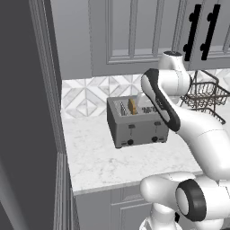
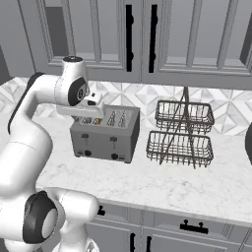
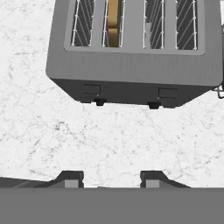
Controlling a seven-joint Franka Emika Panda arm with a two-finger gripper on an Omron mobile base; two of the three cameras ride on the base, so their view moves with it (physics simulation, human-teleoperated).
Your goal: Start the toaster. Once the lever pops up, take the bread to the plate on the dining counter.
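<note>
Grey boxy toaster (image 1: pixel 137 121) sits square on the white marble worktop (image 1: pixel 108 157), its back close to the patterned backsplash, four slots open to the ceiling. One golden-brown slice of bread (image 1: pixel 132 106) stands upright in the second slot from the left, its top edge poking above the rim; from the hand view the bread (image 3: pixel 113 22) runs lengthwise down its slot. On the front face there are two black levers (image 1: pixel 131 127), both high on their tracks, with two small black knobs below them near the bottom edge.
</note>
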